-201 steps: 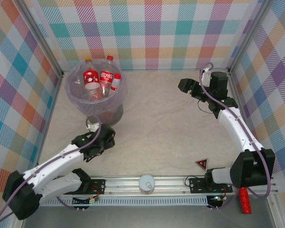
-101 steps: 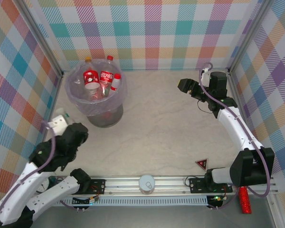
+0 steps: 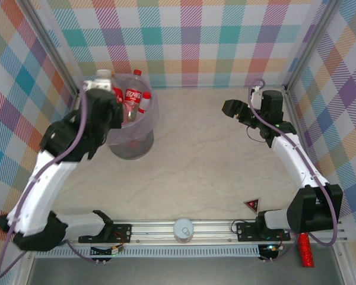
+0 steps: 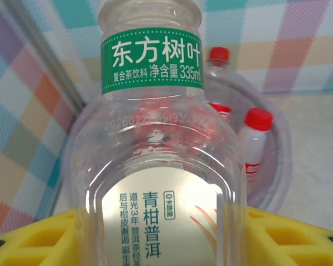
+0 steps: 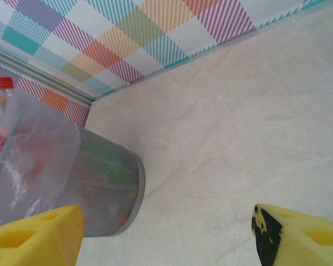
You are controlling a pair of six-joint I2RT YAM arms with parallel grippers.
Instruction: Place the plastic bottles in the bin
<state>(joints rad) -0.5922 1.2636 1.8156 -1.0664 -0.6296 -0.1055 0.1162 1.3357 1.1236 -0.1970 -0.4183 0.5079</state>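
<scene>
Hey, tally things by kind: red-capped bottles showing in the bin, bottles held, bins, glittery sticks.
Red-capped bottles in the bin: 2
Green-label bottle in left hand: 1
Bin: 1
Red glittery stick: 1
Total: 5

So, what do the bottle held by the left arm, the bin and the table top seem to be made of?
Bottle: clear glossy plastic, it seems; red labels show through it. Bin: translucent greyish wall with a fine mesh-like texture, probably plastic, lined with thin clear film. Table top: matte, pale, marble-like veins, perhaps printed laminate.
</scene>
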